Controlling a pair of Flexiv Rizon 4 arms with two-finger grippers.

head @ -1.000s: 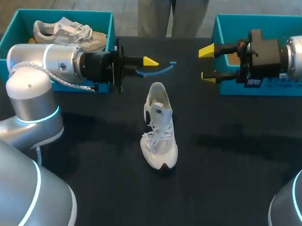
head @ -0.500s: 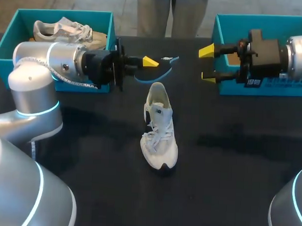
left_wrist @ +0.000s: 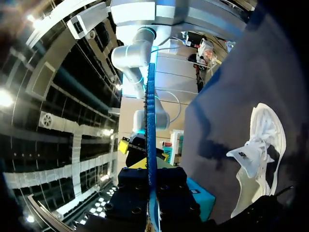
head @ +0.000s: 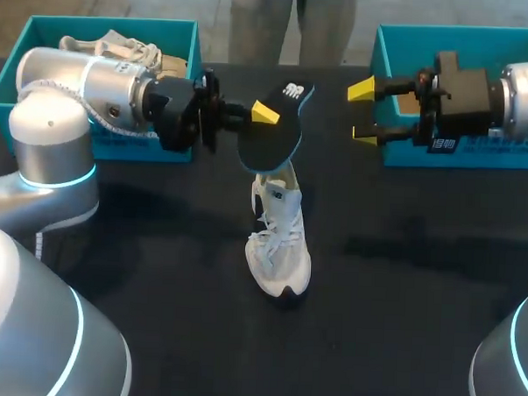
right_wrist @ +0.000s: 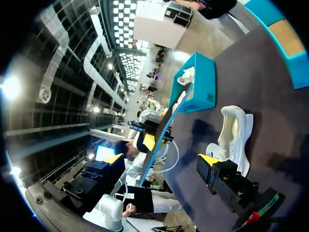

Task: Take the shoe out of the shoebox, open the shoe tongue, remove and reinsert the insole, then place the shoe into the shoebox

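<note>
A white shoe lies on the dark table, toe toward me, also seen in the left wrist view and the right wrist view. Just above its heel opening hangs the dark, blue-edged insole, clear of the shoe. My left gripper is shut on the insole. Its own camera sees the insole edge-on between the fingers of the left gripper. My right gripper stands open and empty in front of the right shoebox, level with the insole.
The teal left shoebox holds a second pale shoe, partly hidden behind my left arm. It shows in the right wrist view too, as a teal box. The right shoebox sits at the back right.
My left gripper has turned the insole from edge-on to broad side up and kept it at about the same height over the shoe. The right arm and the shoe have stayed put.
</note>
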